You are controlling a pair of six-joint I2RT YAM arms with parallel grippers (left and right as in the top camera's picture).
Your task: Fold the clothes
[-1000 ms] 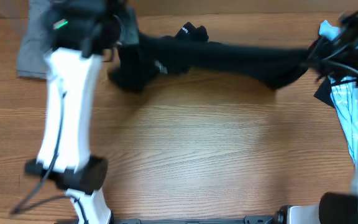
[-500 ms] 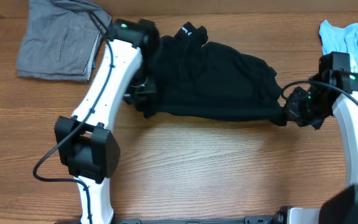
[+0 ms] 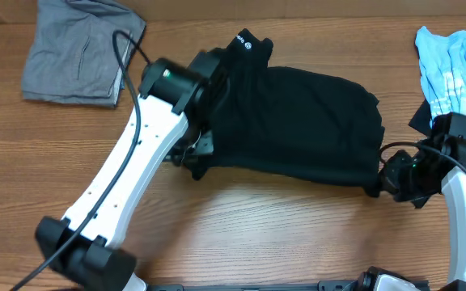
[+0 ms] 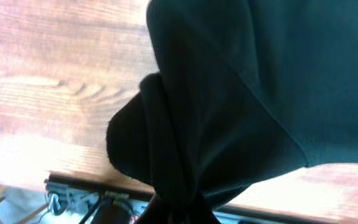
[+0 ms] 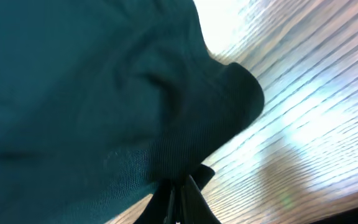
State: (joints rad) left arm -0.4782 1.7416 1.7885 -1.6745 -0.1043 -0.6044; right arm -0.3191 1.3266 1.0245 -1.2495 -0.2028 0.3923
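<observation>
I work over a brown wood-grain surface. Three garments lie on it across the upper part of the frame: a folded grey garment at upper left, a black soft T-shirt spread in the middle, and a crumpled light blue printed shirt at upper right.

No legible text, only a small white round logo at a sleeve hem of the black T-shirt

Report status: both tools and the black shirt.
Left tool shut on black T-shirt, near-left corner. Right tool shut on its near-right corner. Shirt spread between them, not yet folded. Grey garment, light blue shirt lie apart, far corners.
</observation>
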